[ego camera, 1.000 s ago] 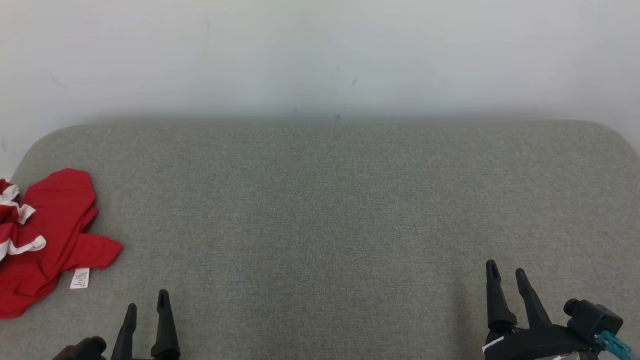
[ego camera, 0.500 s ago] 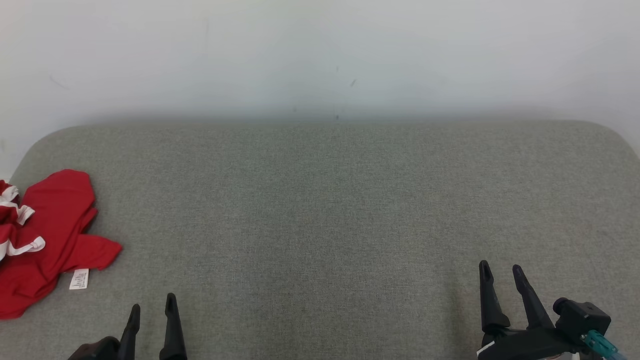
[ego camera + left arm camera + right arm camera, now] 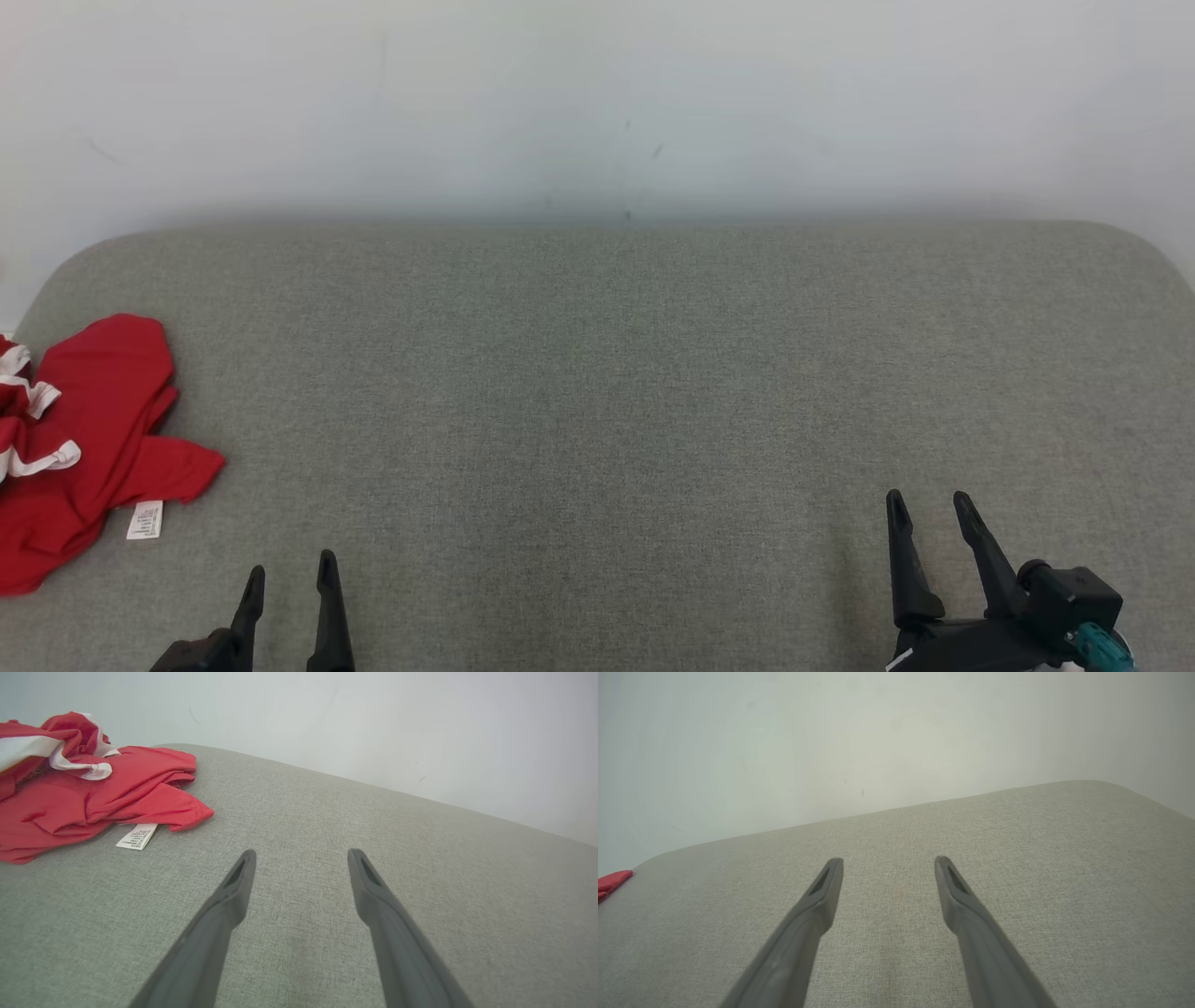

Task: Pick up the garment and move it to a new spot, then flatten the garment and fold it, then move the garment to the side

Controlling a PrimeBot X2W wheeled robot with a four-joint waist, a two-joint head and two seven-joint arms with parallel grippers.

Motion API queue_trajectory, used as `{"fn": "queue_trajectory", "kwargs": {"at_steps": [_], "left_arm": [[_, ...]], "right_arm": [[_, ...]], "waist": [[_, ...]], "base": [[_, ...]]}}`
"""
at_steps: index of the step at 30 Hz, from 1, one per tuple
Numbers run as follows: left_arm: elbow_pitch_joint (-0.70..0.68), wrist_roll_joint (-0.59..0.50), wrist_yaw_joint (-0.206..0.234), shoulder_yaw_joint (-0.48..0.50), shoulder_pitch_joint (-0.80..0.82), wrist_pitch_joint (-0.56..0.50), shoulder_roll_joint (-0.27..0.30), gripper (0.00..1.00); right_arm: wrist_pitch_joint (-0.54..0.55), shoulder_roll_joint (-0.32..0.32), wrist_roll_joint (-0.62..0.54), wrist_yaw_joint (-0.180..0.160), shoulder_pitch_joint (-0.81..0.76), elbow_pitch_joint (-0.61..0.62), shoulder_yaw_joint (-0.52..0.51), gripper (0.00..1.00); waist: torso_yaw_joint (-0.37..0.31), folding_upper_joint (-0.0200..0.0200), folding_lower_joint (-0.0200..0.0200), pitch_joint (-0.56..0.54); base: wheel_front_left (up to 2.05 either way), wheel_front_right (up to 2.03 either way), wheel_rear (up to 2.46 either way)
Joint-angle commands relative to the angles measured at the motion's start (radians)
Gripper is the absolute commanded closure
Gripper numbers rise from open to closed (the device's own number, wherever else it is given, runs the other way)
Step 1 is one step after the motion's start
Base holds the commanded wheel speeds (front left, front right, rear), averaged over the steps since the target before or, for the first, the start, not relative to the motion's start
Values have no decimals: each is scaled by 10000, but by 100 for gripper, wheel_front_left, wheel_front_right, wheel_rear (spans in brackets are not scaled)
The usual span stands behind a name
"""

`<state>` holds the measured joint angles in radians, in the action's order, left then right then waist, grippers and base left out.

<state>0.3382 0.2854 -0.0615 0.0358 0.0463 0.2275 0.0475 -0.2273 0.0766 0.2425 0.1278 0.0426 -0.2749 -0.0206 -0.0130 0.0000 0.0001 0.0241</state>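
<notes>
The red garment (image 3: 84,448) is lying crumpled on the grey cloth-covered counter (image 3: 597,373). It is sitting off to the left of the left pincer (image 3: 291,564) and a little ahead of its tips, well apart from it and not touching it. White-trimmed folds are bunching at the side of the heap farthest from this pincer. A small white label (image 3: 146,520) is sticking out from the edge nearest it and is lying flat on the counter. In the left wrist view the garment is sitting ahead and to the left of the two dark fingers (image 3: 224,914), with a stretch of bare grey cloth lying between them and the label.

The left pincer is standing wide, its fingers spread well apart and gripping nothing, and it is pointing across the bare counter toward the pale wall (image 3: 597,93). Whether its tips are resting on the cloth or hanging just above it cannot be told.

The right pincer (image 3: 927,496) is also gaping wide and carrying nothing, its fingers pointing the same way. The garment is lying far off to its left, across most of the counter's width. In the right wrist view a red corner of it is showing at the far left edge.
</notes>
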Motion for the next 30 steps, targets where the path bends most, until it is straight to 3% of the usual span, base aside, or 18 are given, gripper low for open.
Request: {"fn": "queue_trajectory", "kwargs": {"at_steps": [1,17,21,30], "left_arm": [[5,-229,-7,-10,13,85,45,0],[-365,-953,-187,3,13,367,46,0],[-262,-874,-59,125,-54,385,42,0],[70,-1211,129,84,22,385,42,0]], "right_arm": [[-83,0,-250,41,-45,50,11,0],[-359,-6,-1280,45,-50,29,102,0],[-387,3,-1349,46,-86,64,194,0],[-372,6,-1076,45,-74,70,644,0]], "waist": [[8,0,-1,12],[33,0,-1,127],[182,0,-1,106],[1545,0,-1,195]], "base": [[0,0,0],[0,0,0],[0,0,0],[0,0,0]]}}
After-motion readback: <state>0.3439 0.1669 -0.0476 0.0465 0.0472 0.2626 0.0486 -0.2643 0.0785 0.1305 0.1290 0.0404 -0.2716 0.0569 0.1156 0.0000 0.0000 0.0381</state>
